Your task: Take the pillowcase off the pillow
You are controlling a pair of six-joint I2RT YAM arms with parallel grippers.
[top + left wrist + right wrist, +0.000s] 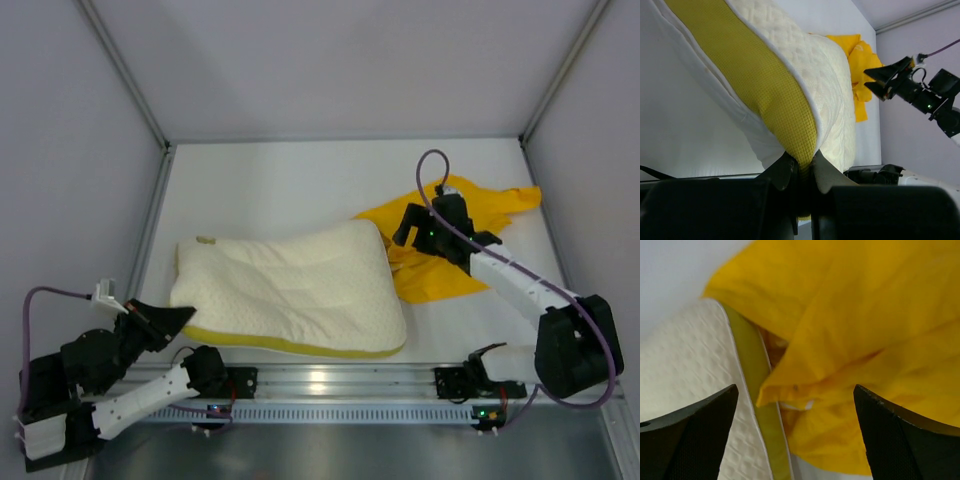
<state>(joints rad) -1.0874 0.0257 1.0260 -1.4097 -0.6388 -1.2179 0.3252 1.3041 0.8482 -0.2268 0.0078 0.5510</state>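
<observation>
The crumpled bright yellow fabric pillowcase [437, 277] lies off the puffy cream rectangular pillow [290, 285], but the task is not done yet; the left gripper [801, 162] clamps the pillow's edge and the right gripper [795, 390] gapes apart.

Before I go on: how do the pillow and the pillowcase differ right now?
The pillow is cream and dimpled with a yellow-green mesh side band; the pillowcase is bright yellow thin cloth. The pillow lies puffy and rectangular; the pillowcase sits crumpled. The left gripper is shut on the pillow's band; the right gripper hangs open over the pillowcase. Both lie on the table, meeting at the pillow's right end.
</observation>
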